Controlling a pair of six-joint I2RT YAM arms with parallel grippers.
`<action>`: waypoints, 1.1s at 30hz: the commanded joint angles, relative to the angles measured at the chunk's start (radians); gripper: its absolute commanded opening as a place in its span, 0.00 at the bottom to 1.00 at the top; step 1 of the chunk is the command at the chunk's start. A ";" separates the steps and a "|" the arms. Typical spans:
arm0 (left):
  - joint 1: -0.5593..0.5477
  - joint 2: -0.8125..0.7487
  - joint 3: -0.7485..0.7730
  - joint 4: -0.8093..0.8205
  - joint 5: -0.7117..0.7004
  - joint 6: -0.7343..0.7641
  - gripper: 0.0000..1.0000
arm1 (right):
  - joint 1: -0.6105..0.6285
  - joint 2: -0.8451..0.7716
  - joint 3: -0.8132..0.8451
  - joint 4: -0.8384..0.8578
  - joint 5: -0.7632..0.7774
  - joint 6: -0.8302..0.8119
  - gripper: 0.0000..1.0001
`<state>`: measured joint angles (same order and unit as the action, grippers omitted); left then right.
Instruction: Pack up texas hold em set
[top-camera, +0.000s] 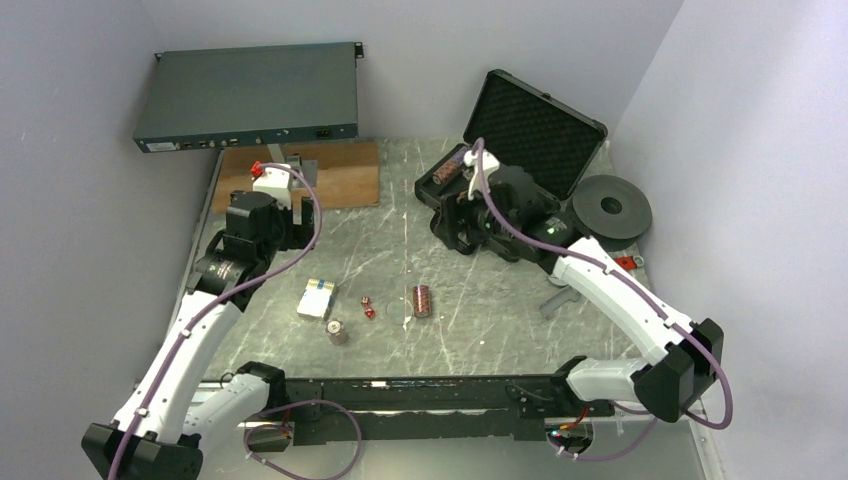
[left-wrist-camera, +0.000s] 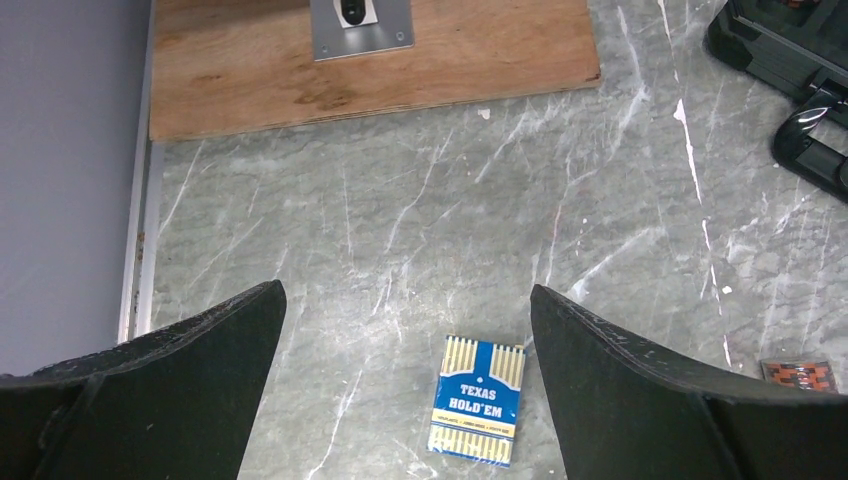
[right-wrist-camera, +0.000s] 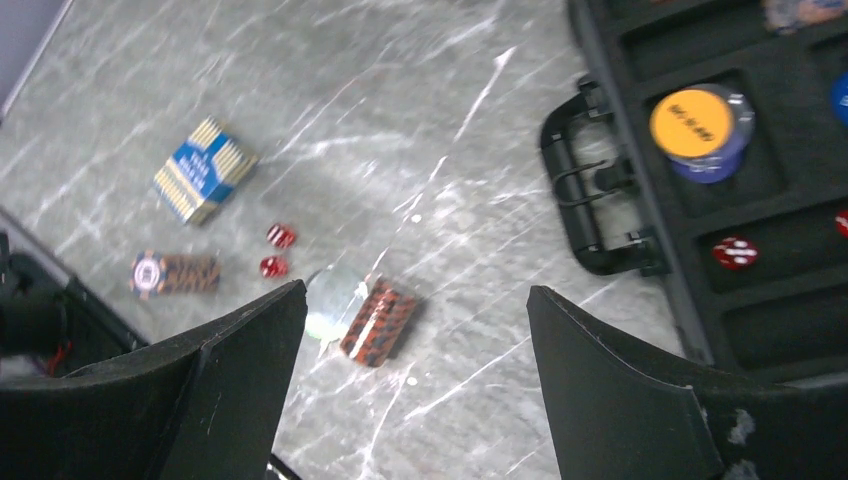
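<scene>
The card box lies on the counter low in the left wrist view, between the wide-spread, empty left jaws, its long axis running up the frame, while the right jaws, also spread, are farther.

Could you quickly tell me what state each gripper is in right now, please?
Left gripper: open, holding nothing.
Right gripper: open, holding nothing.

top looks down; both wrist views share card box
</scene>
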<state>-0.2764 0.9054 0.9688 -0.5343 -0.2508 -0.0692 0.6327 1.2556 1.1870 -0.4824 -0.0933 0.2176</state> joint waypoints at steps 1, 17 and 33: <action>-0.002 -0.031 0.001 0.011 0.014 -0.012 1.00 | 0.105 -0.048 -0.049 0.017 -0.042 -0.054 0.85; -0.003 -0.066 -0.006 0.017 -0.040 -0.020 1.00 | 0.358 0.157 -0.096 0.255 0.077 -0.101 0.74; -0.002 -0.076 -0.011 0.020 -0.088 -0.026 0.98 | 0.381 0.466 0.053 0.280 0.118 0.204 0.59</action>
<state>-0.2764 0.8398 0.9680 -0.5369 -0.3115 -0.0757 0.9997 1.6669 1.1618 -0.2234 0.0277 0.3237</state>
